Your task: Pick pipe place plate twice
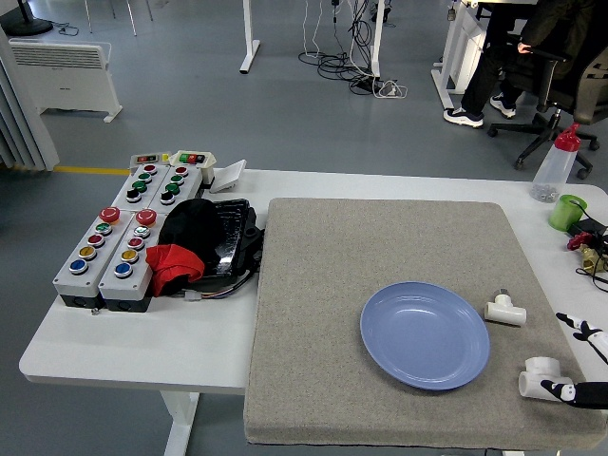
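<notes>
My right hand (pixel 581 366) comes in at the lower right edge, only partly in view. One black-and-white fingertip (pixel 557 388) touches the nearer white pipe fitting (pixel 540 377), which lies on the grey mat (pixel 380 247) near its front right corner; another finger (pixel 581 328) points out above it, apart from the fitting. My fingers are spread and close on nothing, though most of the hand is cut off by the edge.

Just left of that fitting sits the blue plate (pixel 425 334), with nothing in it. Beyond the plate's right rim, a little farther back on the mat, lies a second white pipe fitting (pixel 505 310), a tee shape, just beside the plate but not touching it.

Left of the mat, on the white table (pixel 133 347), stand grey button boxes (pixel 114 242) with red, green, yellow and blue buttons, and beside them a black and red bundle (pixel 195 242) with cables.

At the far right of the table are a green cup (pixel 568 211) and a clear bottle with a red cap (pixel 558 163).

Past the table, a seated person's legs (pixel 489 76) show by an office chair (pixel 570 90).
</notes>
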You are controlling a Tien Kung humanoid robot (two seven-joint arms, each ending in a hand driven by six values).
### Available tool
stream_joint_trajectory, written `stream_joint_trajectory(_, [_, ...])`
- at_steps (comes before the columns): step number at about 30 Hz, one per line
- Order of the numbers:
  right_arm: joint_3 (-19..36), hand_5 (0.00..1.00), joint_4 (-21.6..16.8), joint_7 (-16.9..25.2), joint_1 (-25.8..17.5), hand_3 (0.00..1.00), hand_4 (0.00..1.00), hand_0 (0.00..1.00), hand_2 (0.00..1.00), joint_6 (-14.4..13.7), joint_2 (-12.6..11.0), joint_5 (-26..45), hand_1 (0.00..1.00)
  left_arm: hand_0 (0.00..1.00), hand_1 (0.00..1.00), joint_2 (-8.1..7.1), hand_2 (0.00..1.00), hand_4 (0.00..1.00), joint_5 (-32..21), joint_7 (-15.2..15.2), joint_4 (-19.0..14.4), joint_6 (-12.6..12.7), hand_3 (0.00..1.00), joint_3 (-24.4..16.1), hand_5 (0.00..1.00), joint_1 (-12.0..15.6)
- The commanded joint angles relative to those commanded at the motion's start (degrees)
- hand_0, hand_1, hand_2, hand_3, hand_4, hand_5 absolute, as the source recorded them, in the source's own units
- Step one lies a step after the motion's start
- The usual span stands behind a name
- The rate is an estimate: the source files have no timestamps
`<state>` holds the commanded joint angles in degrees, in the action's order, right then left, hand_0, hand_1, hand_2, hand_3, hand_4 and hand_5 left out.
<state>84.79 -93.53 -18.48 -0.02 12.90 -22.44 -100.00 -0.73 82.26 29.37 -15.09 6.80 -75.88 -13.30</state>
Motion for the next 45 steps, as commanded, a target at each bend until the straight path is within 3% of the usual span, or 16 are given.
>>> stream_joint_trajectory(15, [-2.3, 0.331, 2.3, 0.6, 1.0, 0.960, 0.829, 0.961, 0.998, 1.2, 0.3, -1.4, 0.921, 0.583, 0.575, 0.02, 0.584, 0.408, 0.0, 0.2, -0.1, -0.1, 0.487, 0.0, 0.998, -0.1])
stream_joint_trajectory(16, [-2.4, 0.239, 2.4, 0.4, 1.1, 0.828, 0.738, 0.900, 0.896, 1.4, 0.3, -1.6, 0.856, 0.583, 0.575, 0.03, 0.584, 0.407, 0.0, 0.2, -0.1, -0.2, 0.487, 0.0, 0.998, -0.1])
stream_joint_trajectory(21, [-3.0, 0.239, 2.8, -0.2, 1.4, 0.828, 0.738, 0.900, 0.896, 2.0, 0.5, -2.2, 0.856, 0.583, 0.575, -0.01, 0.584, 0.407, 0.0, 0.1, 0.0, -0.2, 0.487, 0.0, 0.998, -0.1])
stream_joint_trajectory(22, [-3.2, 0.138, 3.0, -0.2, 1.6, 0.757, 0.619, 0.786, 0.789, 1.8, 0.6, -2.3, 0.773, 0.583, 0.575, 0.00, 0.584, 0.407, 0.1, 0.1, 0.0, -0.2, 0.487, 0.0, 0.998, -0.1])
stream_joint_trajectory(27, [-4.2, 0.138, 3.9, 0.3, 2.0, 0.757, 0.619, 0.786, 0.789, 0.0, 0.9, -2.9, 0.773, 0.583, 0.575, 0.01, 0.584, 0.407, 0.0, 0.1, 0.0, -0.2, 0.487, 0.0, 0.998, 0.0])
stream_joint_trajectory(28, [-4.2, 0.049, 4.0, 0.3, 2.0, 0.645, 0.493, 0.652, 0.679, -0.1, 0.9, -2.9, 0.663, 0.583, 0.574, 0.01, 0.584, 0.408, 0.0, 0.1, 0.0, -0.2, 0.487, 0.0, 0.998, 0.0])
stream_joint_trajectory(33, [-4.5, 0.049, 4.3, 1.4, 1.6, 0.645, 0.493, 0.652, 0.679, -0.3, 1.0, -3.5, 0.663, 0.583, 0.574, 0.05, 0.584, 0.408, 0.0, 0.1, 0.0, -0.2, 0.487, 0.0, 0.998, 0.1])
stream_joint_trajectory(34, [-4.5, 0.011, 4.3, 1.6, 1.6, 0.596, 0.388, 0.551, 0.629, -0.5, 1.0, -3.4, 0.597, 0.583, 0.574, 0.05, 0.584, 0.408, 0.0, 0.1, 0.0, -0.2, 0.487, 0.0, 0.998, 0.2])
stream_joint_trajectory(38, [-4.3, 0.011, 3.8, 1.8, 1.5, 0.596, 0.388, 0.551, 0.629, -1.4, 1.0, -3.0, 0.597, 0.583, 0.574, 0.07, 0.584, 0.408, 0.2, 0.1, 0.0, -0.2, 0.487, -0.1, 0.998, 0.1])
stream_joint_trajectory(45, [-4.4, 0.012, 1.8, 3.7, 2.4, 0.582, 0.369, 0.540, 0.620, -5.2, 1.6, -2.3, 0.585, 0.583, 0.574, 0.04, 0.584, 0.408, 0.2, 0.1, 0.0, -0.2, 0.487, -0.1, 0.998, 0.2])
